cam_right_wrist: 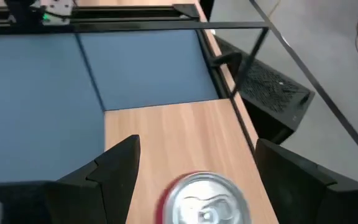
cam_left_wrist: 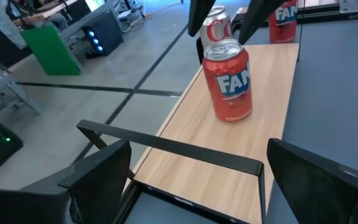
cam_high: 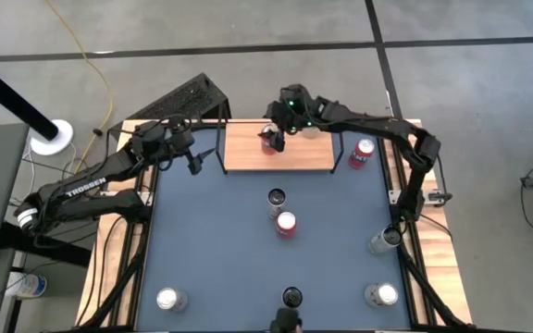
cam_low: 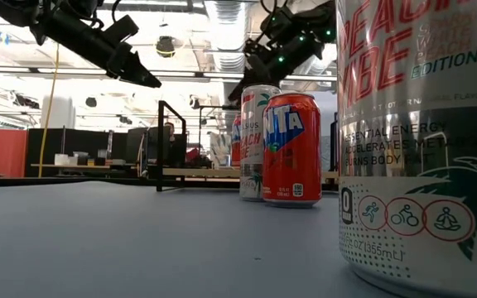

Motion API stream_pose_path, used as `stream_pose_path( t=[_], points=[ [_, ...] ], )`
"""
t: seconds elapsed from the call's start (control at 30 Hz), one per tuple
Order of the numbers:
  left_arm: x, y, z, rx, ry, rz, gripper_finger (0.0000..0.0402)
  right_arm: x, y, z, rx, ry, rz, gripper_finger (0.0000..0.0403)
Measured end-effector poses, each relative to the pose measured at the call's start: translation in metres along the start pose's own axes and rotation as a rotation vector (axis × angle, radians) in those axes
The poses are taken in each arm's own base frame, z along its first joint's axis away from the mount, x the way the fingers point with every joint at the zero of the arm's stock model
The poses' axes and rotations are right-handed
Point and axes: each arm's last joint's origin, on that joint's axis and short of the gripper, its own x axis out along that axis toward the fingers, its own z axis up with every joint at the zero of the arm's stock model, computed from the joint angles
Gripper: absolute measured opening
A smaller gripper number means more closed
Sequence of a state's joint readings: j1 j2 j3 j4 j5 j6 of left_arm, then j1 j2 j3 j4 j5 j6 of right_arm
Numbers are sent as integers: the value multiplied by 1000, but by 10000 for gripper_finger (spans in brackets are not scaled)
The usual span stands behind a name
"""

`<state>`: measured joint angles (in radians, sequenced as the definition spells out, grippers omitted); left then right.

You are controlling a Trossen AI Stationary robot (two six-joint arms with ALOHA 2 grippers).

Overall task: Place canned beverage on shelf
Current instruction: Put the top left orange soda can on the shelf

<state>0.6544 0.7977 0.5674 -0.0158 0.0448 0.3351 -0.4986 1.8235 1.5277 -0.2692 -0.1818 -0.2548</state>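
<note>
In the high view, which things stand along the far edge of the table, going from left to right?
left gripper → shelf with a red can under the right gripper → red can on the blue tabletop.

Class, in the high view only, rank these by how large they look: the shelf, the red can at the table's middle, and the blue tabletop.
1. Blue tabletop, by far the largest.
2. Shelf, the light-wood board at the far edge.
3. Red can, the smallest, seen end-on from above.
All lie at nearly the same distance below the camera, so the order is safe.

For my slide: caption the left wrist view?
Red can upright on the shelf, right hand open above it.
</note>
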Motion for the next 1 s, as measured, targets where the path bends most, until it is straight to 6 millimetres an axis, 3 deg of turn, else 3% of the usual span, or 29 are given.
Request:
stream_pose_path(
  t=[0.4,0.63,0.8,1.0],
  points=[
    [0,0,1,5,-15,4,364,4,35,11,-29,-37,64,303],
    [0,0,1,5,-14,3,364,8,57,14,-36,-49,38,271],
    [0,0,1,5,-14,3,364,8,64,13,-40,-24,56,225],
    [0,0,1,5,-14,3,364,13,67,2,-3,-25,58,130]
  ],
)
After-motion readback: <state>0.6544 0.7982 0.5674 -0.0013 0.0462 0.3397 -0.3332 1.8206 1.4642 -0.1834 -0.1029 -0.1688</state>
